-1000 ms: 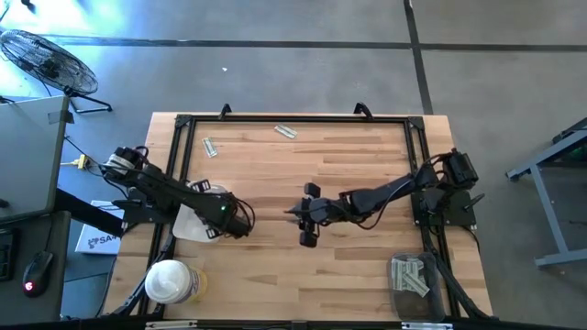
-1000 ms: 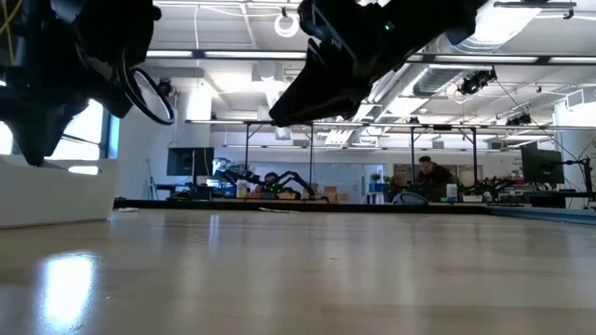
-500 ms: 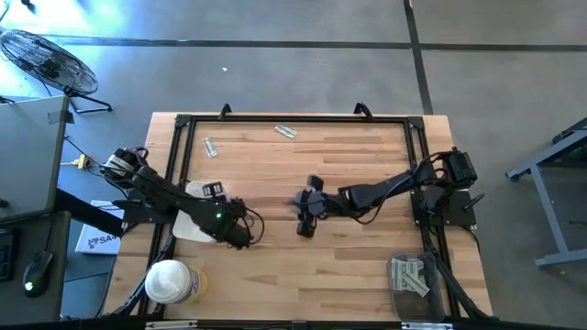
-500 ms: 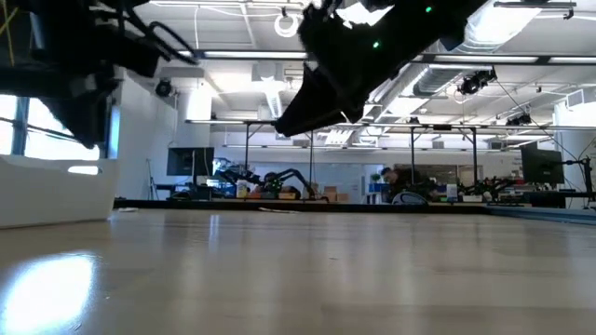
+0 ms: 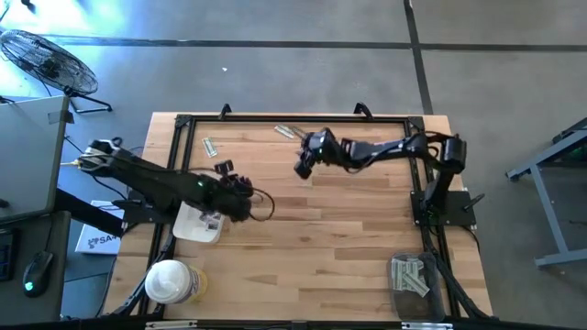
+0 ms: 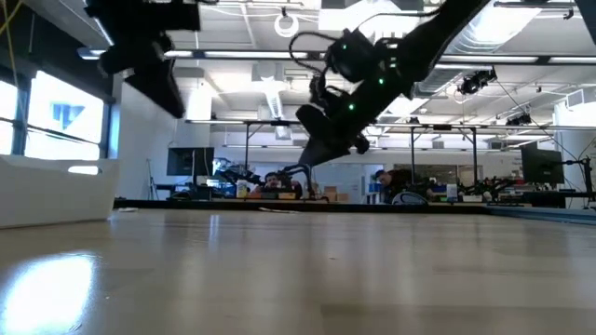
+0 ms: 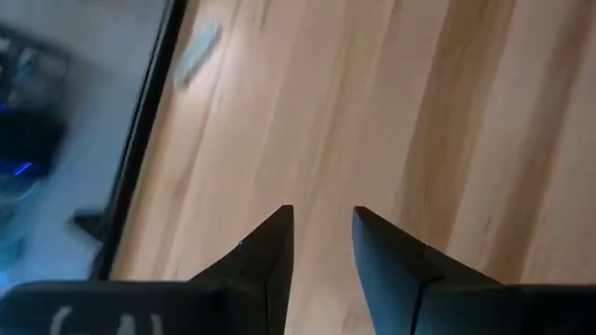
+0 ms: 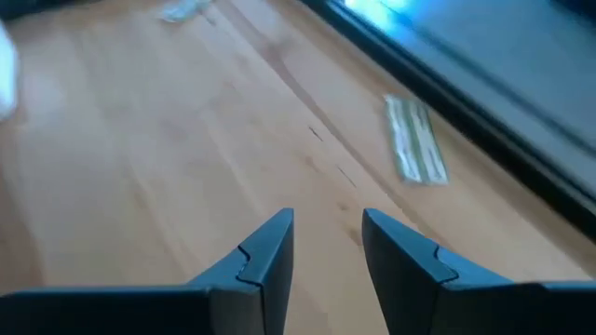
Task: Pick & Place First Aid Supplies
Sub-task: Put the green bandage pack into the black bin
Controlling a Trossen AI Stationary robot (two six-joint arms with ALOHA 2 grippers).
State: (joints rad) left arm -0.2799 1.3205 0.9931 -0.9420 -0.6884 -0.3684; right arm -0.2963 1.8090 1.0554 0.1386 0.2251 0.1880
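Pale wood is showing bare under both arms now. A second ago the right gripper (image 5: 304, 168) was hanging low over the middle of the table (image 5: 348, 266); it is now swinging out toward the far edge, closing on the grey-green strip (image 5: 285, 131) lying there, which its wrist camera is picking up just ahead (image 8: 415, 140). Its fingers are standing slightly parted with nothing between them. The left gripper (image 5: 240, 188) is drifting off the white tray (image 5: 188, 227), jaws likewise a little apart and empty, with another strip (image 5: 210, 147) near the far-left corner (image 7: 196, 48). More packets are sitting in the bin (image 5: 410, 275) at the near right. So the next pick seems to be starting. Lettering on the box (image 5: 92, 240) beside the table is probably "SAM", though I cannot be sure.
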